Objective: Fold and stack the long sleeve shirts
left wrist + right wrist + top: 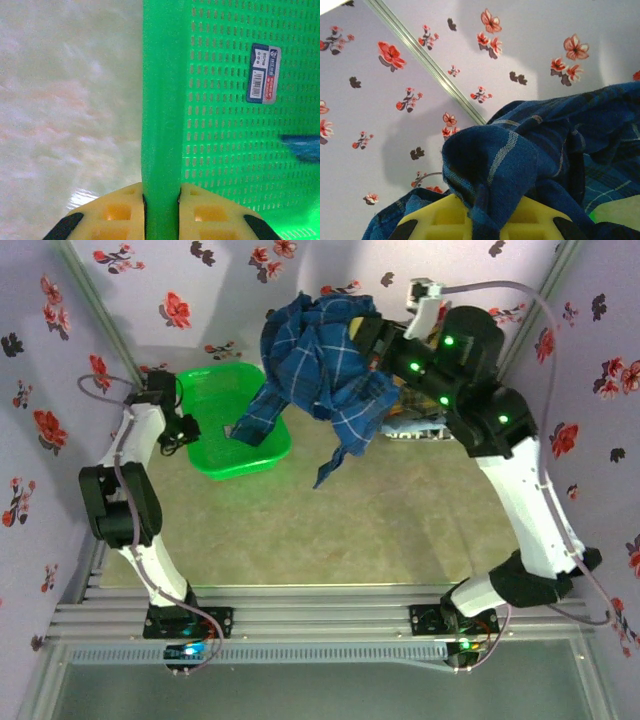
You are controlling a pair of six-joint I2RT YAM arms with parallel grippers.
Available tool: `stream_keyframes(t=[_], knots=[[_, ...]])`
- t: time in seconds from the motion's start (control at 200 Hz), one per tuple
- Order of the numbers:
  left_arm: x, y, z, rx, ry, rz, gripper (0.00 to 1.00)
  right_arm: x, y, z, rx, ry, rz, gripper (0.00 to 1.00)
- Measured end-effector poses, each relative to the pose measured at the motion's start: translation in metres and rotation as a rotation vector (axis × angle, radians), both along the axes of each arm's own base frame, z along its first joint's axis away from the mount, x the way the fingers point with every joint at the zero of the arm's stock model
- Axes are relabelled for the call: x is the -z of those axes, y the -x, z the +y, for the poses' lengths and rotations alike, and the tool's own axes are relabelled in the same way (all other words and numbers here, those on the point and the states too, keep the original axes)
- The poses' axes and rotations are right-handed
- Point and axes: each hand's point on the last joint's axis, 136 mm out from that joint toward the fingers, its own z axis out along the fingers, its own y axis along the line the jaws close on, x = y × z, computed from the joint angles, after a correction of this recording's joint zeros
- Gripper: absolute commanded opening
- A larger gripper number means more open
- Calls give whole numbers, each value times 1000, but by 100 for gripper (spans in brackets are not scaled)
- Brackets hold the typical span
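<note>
The left gripper (161, 202) pinches the basket (225, 160) by its rim, likely to steady it. The right gripper (482, 220), clamped on the shirt (330, 350), holds it bunched in the air above and right of the basket, 1 end hanging over it, seemingly to lift it clear.
</note>
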Motion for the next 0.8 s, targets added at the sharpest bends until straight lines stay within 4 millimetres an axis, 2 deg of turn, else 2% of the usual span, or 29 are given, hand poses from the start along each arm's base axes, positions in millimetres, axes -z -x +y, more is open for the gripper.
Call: stream_keyframes(t=[0.205,0.365,0.49,0.58,0.675,0.8], knots=[[3,-31,49,49,-128,57,0,3,14,-60,131,58,51,0],[12,-37,68,98,-201,103,1,12,19,-85,185,123,110,0],[13,-47,83,148,-278,123,1,28,21,-80,147,172,173,0],[13,-51,94,180,-324,133,1,47,16,-68,91,212,241,0],[12,-51,108,192,-355,143,2,74,9,-53,24,251,333,0],[10,-45,136,183,-390,159,4,119,-1,-35,-43,305,469,0]])
